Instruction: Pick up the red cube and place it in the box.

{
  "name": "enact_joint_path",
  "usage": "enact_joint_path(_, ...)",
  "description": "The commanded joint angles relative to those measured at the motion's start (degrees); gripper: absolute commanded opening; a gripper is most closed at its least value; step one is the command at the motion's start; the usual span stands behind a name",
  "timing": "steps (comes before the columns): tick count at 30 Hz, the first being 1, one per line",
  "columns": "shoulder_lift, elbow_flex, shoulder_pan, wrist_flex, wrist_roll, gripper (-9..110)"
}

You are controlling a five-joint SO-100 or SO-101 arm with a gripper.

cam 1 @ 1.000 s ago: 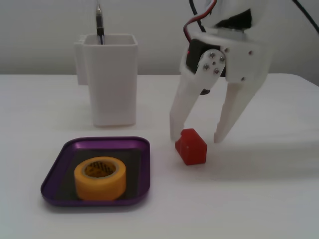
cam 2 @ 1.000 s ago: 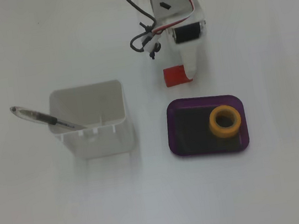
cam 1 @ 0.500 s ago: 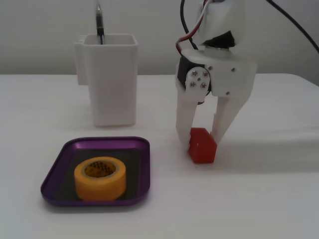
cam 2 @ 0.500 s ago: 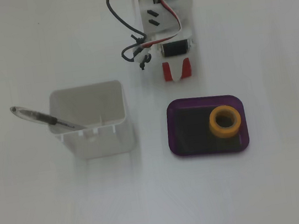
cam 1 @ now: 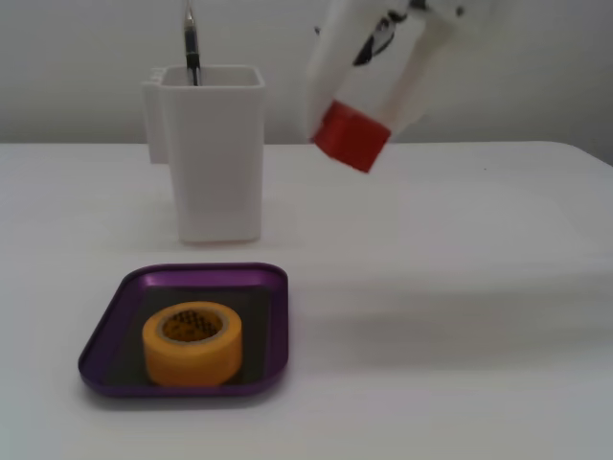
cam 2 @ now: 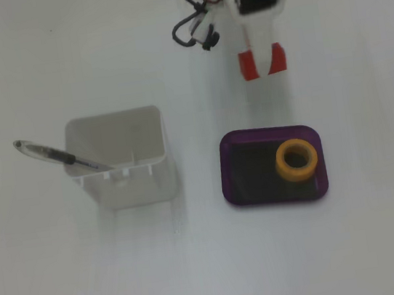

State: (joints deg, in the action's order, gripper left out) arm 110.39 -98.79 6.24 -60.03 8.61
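Note:
The red cube (cam 1: 345, 140) is held in my white gripper (cam 1: 358, 126), which is shut on it and holds it in the air above the table, right of the box. In the other fixed view the cube (cam 2: 246, 66) shows red on both sides of a white finger of the gripper (cam 2: 262, 59), just beyond the box's far rim. The box (cam 1: 105, 331) is a shallow purple tray at the front left; it also shows in the other fixed view (cam 2: 228, 166). A yellow tape roll (cam 1: 192, 343) lies inside it.
A tall white container (cam 1: 218, 153) with a pen (cam 1: 192, 43) stands behind the tray; it sits left of the tray in the other fixed view (cam 2: 122, 162). The tape roll (cam 2: 296, 159) fills the tray's right part there. The table is white.

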Motion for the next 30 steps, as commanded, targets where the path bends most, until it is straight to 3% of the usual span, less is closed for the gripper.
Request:
enact_joint_path(1,-0.70,6.59,1.05,0.26,-3.34,-1)
enact_joint_path(8,-21.45,23.29,0.26,0.62,-12.66,-1)
enact_joint_path(14,-34.89,34.45,-3.87,0.18,-13.27,-1)
enact_joint_path(30,-42.36,35.42,-7.03,-1.93,-12.74,-1)
